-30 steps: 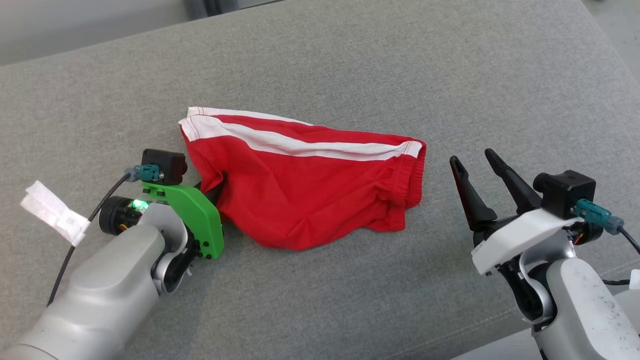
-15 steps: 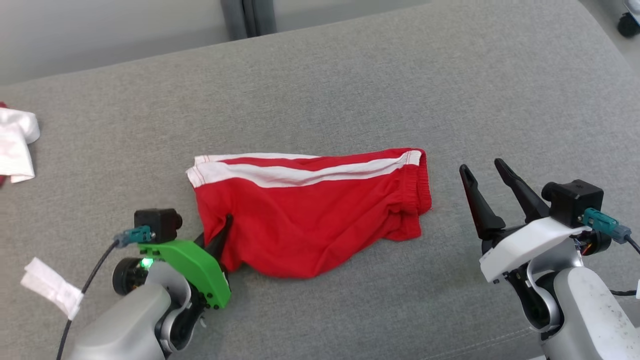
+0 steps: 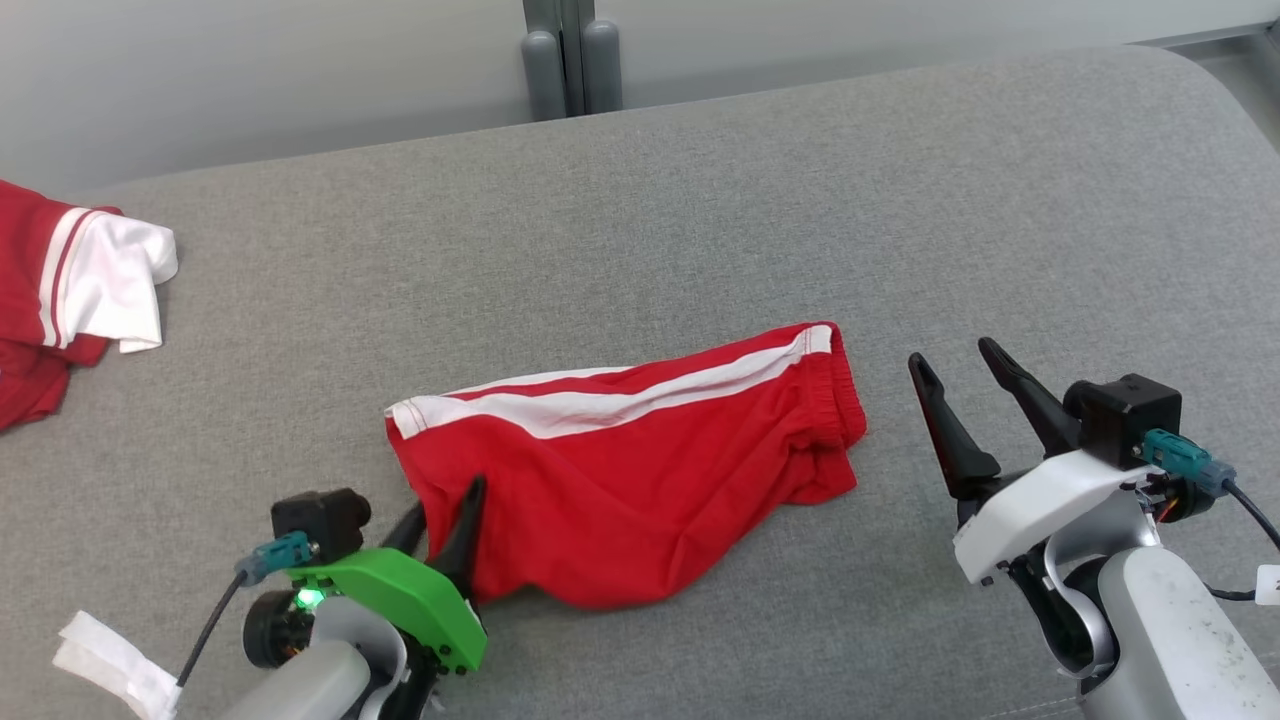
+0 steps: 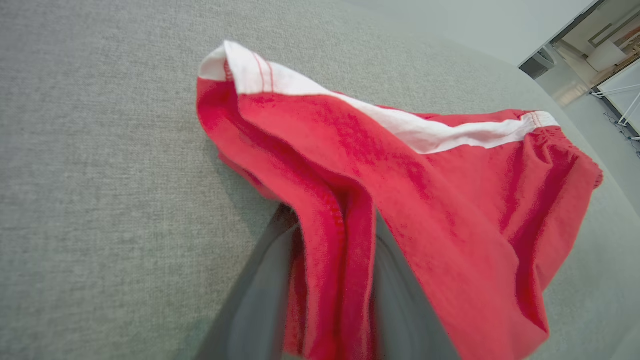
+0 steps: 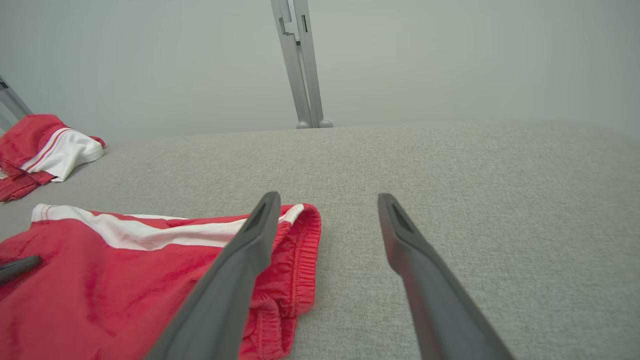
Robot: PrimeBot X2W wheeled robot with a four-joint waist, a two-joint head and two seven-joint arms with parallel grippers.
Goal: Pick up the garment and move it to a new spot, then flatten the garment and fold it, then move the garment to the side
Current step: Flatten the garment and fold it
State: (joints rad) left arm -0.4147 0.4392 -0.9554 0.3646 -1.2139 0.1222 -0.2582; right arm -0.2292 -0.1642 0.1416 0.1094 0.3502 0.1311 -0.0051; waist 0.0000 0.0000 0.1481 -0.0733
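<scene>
Red shorts (image 3: 640,470) rumpled on the grey couch (image 3: 700,200), waistband to the right. Left gripper (image 3: 447,497) narrowly parted astride a fold at the near left edge; impossible to tell whether clamped. Right gripper (image 3: 950,352) wide, empty, just beside the waistband.

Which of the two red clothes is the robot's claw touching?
The red shorts in the middle of the gray cushion: a fold of them sits inside the left gripper. The other red-and-white garment lies apart, far left.
</scene>
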